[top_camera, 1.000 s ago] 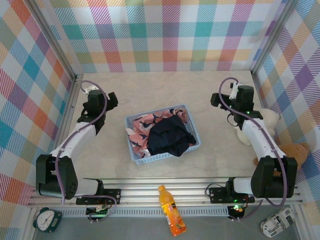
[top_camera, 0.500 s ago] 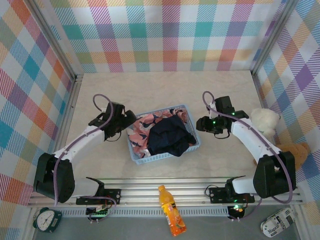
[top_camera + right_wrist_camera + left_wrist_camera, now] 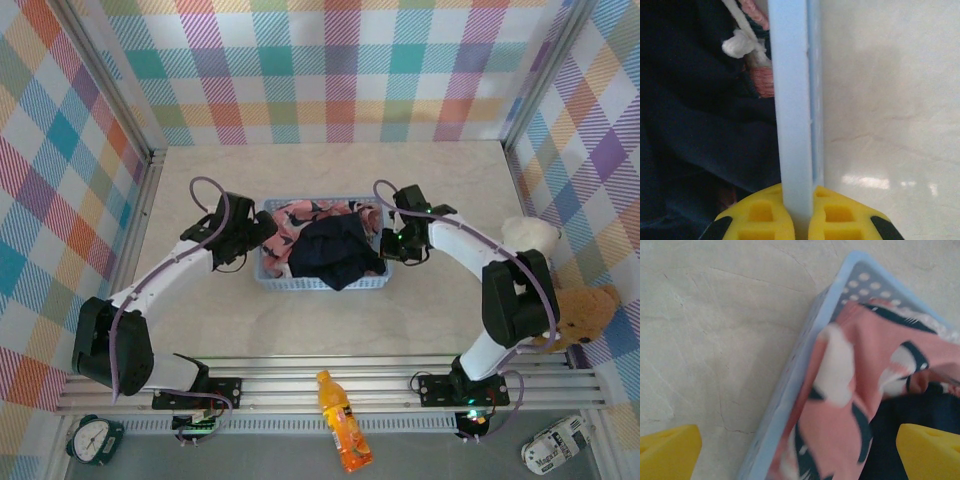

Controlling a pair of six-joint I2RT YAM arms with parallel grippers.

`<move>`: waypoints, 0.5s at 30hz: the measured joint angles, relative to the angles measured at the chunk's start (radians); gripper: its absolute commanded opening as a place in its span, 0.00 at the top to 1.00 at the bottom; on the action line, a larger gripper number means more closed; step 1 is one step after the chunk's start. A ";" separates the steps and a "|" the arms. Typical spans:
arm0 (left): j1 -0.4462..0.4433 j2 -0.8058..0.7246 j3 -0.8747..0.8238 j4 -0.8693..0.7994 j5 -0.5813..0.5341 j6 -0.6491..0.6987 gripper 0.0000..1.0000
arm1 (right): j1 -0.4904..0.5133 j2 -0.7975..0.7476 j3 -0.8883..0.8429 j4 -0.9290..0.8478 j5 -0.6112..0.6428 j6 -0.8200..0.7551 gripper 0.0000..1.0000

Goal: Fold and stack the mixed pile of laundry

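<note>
Light-blue plastic is what the right gripper (image 3: 385, 243) has hold of: in the right wrist view its yellow fingers (image 3: 762, 212) are pinched narrow on the right-hand wall of the basket (image 3: 790, 100), the rim running straight up between them. The left gripper (image 3: 262, 240) stands at its widest, gripping nothing. In the left wrist view its two yellow tips sit far apart, one over the bare table (image 3: 715, 315) and one over the cloth, so the gripper (image 3: 799, 450) straddles the left wall of the basket (image 3: 805, 370). The step appears to be moving the basket with the right gripper. To do that well, the right grip should stay firm and low on the wall so the light basket does not tip. The pink garment (image 3: 290, 225), printed with navy and white shapes, fills the left and far part of the basket and lies against its left wall (image 3: 840, 390), nearest the open fingers. The navy trousers (image 3: 335, 250) are bunched over the middle and right, partly on top of the pink cloth and spilling to the near rim (image 3: 320, 285). They press against the right wall in the right wrist view (image 3: 700, 125), with a white drawstring (image 3: 742, 45) lying on them. Because they overlap, the pink piece may pull the trousers up with it.
</note>
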 measured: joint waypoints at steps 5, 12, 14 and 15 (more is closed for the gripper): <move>0.000 0.004 0.018 -0.016 0.000 0.024 0.00 | -0.065 0.083 0.144 -0.103 0.106 0.015 1.00; 0.000 0.041 0.039 -0.028 0.005 0.063 0.00 | -0.308 0.141 0.232 -0.170 0.187 0.020 1.00; 0.000 0.068 0.056 -0.033 0.016 0.072 0.00 | -0.394 0.141 0.232 -0.180 0.196 0.029 1.00; 0.000 0.084 0.066 -0.034 0.023 0.076 0.00 | -0.438 0.141 0.232 -0.184 0.196 0.033 1.00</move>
